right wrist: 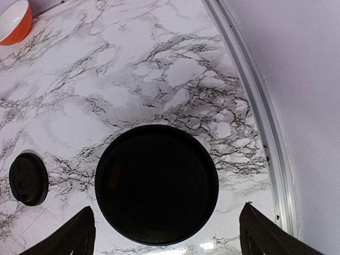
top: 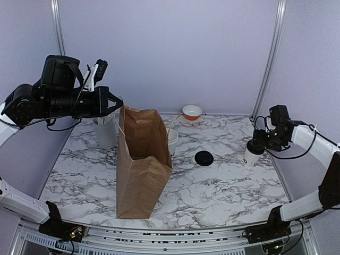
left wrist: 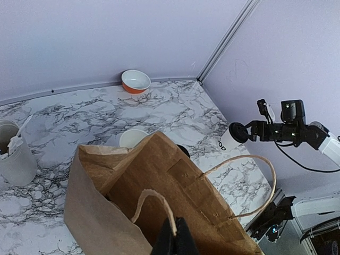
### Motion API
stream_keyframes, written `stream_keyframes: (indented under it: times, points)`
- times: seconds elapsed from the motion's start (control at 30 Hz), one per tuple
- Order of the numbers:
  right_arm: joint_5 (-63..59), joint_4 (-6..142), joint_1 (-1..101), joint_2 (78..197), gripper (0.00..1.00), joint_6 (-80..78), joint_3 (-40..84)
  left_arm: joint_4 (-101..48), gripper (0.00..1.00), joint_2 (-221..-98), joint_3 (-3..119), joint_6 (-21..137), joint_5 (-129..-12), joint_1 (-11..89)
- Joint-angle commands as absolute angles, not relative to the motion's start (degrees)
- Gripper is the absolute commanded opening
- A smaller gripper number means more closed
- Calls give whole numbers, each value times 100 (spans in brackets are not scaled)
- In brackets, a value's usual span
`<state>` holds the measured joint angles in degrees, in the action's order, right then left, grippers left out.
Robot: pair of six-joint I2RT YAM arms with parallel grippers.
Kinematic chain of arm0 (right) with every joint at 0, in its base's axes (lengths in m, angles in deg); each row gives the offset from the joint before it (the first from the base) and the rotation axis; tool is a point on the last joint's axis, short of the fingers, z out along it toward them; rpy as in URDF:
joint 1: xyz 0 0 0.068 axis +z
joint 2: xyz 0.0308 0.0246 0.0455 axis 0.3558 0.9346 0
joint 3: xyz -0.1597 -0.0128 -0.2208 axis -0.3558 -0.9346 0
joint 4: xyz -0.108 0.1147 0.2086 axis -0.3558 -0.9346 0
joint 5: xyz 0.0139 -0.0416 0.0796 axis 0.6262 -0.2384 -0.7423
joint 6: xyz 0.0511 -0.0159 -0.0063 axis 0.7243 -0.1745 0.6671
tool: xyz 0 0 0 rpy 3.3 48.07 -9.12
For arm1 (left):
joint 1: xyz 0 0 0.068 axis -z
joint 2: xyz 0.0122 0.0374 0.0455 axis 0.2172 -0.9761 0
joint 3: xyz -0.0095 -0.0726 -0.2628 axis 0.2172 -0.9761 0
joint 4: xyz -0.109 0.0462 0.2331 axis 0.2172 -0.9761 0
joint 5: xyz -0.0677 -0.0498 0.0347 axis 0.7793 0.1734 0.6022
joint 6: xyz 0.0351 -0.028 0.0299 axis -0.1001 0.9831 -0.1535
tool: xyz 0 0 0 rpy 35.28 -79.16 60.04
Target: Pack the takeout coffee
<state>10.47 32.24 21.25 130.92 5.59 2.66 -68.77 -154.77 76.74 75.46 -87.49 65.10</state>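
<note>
Looking down the right wrist, we see the right hand [right wrist: 170,229] released, fingers wide of a lidded cup [right wrist: 156,183] near the bench's [right wrist: 159,64] right edge. The left wrist and the top external both show its lettering, and the left hand [left wrist: 171,239] clenched on the bag's [left wrist: 106,223] handle [left wrist: 151,197].

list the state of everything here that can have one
bag: upright, open
left pincer: shut on bag handle
right pincer: open, astride lidded cup
lidded cup: upright, lid on
second cup: upright, unlidded
loose lid: flat on table
bowl: upright, empty
canister: upright, utensils inside
</note>
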Motion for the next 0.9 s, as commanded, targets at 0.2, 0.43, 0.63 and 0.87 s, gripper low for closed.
stream_keyframes:
  times: [0.2, 0.43, 0.63, 0.87]
  points:
    - [803, 3337, 2093, 12993, 91, 459, 436, -6632, 0, -15487, 7587, 7474, -8673, 6508]
    - [692, 3392, 2102, 13221, 88, 458, 502, -6631, 0, -15489, 7591, 7471, -8665, 6519]
    - [743, 3359, 2134, 13361, 84, 455, 652, -6630, 0, -15491, 7587, 7468, -8665, 6536]
    - [1070, 3272, 2219, 13479, 82, 466, 752, -6631, 0, -15515, 7617, 7465, -8665, 6554]
